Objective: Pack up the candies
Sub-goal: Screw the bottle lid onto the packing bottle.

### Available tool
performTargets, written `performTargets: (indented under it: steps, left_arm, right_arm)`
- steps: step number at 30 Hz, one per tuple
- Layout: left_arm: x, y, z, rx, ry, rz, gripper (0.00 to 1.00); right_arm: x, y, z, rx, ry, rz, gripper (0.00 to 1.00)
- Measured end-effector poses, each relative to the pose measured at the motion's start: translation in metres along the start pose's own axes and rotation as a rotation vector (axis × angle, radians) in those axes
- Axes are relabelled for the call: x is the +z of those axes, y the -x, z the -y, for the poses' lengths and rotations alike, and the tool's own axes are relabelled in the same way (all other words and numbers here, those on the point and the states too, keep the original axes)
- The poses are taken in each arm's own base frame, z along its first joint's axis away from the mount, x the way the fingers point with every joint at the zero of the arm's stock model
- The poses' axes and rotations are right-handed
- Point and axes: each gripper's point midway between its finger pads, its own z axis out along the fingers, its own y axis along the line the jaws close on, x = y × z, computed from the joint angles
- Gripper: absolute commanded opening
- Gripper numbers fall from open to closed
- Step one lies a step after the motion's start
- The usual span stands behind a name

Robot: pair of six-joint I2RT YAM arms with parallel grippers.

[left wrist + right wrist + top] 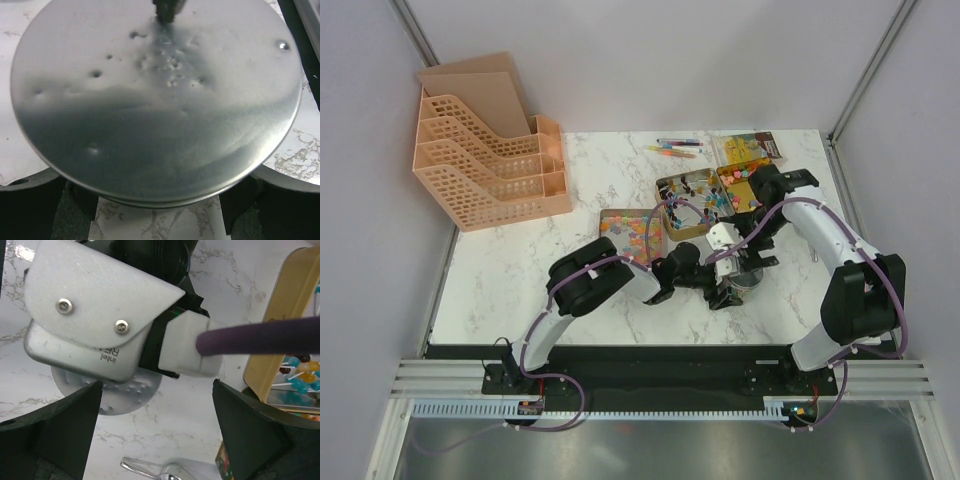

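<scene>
Candies fill a flat tin (632, 232) in mid-table, and more lie in gold tins (692, 195) behind it. Blue and yellow lollipops (300, 376) show in one gold tin in the right wrist view. A round, dented metal tin (155, 100) fills the left wrist view. My left gripper (159, 210) stands wide, one finger on each side of the tin's near rim, which hides the fingertips. I cannot see whether they press on it. My right gripper (157, 390) hangs open and empty just above the left wrist camera (90, 315) and the round tin (117, 400).
A metal scoop (160, 472) lies on the marble near the round tin (748, 278). Thin coloured pens (675, 148) lie at the back beside another candy tin (745, 148). An orange file rack (490, 160) stands at the back left. Both grippers (725, 293) (742, 262) crowd together.
</scene>
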Motion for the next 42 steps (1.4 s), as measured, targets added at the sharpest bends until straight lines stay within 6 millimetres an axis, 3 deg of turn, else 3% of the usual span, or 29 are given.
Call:
performTargets:
  steps: [21, 32, 37, 42]
  left_arm:
    - [-0.003, -0.001, 0.0, 0.001, -0.009, 0.005, 0.02]
    - [-0.003, -0.001, 0.003, 0.005, -0.029, 0.008, 0.02]
    - [-0.003, -0.001, 0.005, 0.007, -0.039, 0.009, 0.02]
    - [-0.003, -0.001, 0.005, 0.007, -0.039, 0.009, 0.02]
  right_arm:
    - [0.007, -0.006, -0.043, 0.105, 0.058, -0.062, 0.98]
    - [0.006, -0.014, -0.057, 0.12, -0.02, -0.122, 0.97]
    - [0.001, -0.021, -0.075, 0.176, -0.055, -0.176, 0.98]
    - [-0.004, -0.017, -0.108, 0.262, -0.047, -0.199, 0.98]
